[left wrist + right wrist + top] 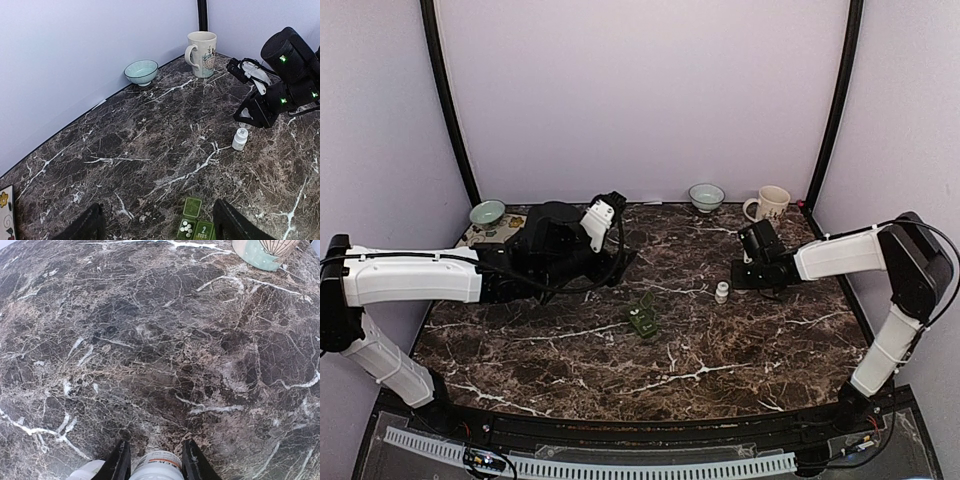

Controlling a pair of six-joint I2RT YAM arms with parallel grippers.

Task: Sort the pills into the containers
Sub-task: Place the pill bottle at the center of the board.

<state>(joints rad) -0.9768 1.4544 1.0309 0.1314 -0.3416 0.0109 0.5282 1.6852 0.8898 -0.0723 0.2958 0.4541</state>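
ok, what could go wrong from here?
1. The open left hand is high over the pill box, where one uncovered compartment holds loose white pills; a bump could scatter them.
2. The small white bottle stands right beside the right hand, which grips a second bottle; a sideways move might topple it.

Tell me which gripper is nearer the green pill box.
Left. The left gripper hangs open high over the green pill box; the right gripper is farther off to its right, closed on a white bottle.
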